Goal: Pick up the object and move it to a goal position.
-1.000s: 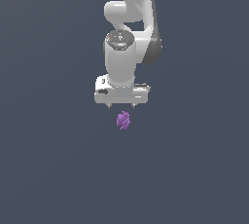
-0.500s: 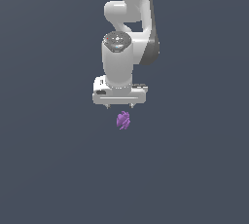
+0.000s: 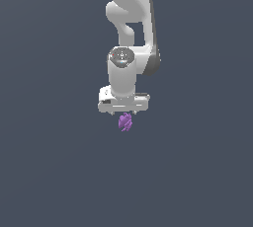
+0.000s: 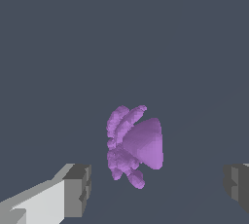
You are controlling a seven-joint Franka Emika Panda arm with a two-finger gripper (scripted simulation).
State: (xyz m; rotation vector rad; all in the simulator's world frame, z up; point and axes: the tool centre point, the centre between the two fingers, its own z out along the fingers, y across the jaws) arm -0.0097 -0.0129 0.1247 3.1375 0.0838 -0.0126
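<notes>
The white hand (image 3: 124,112) hovers just above the lumpy purple object (image 3: 125,122), fingers (image 4: 78,190) spread wide apart on either side, gripping nothing.

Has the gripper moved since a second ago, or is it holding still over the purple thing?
Yes. In the exterior view the gripper has come down closer to the purple object, which lies where it did; the jaws are open, apart from it.
</notes>
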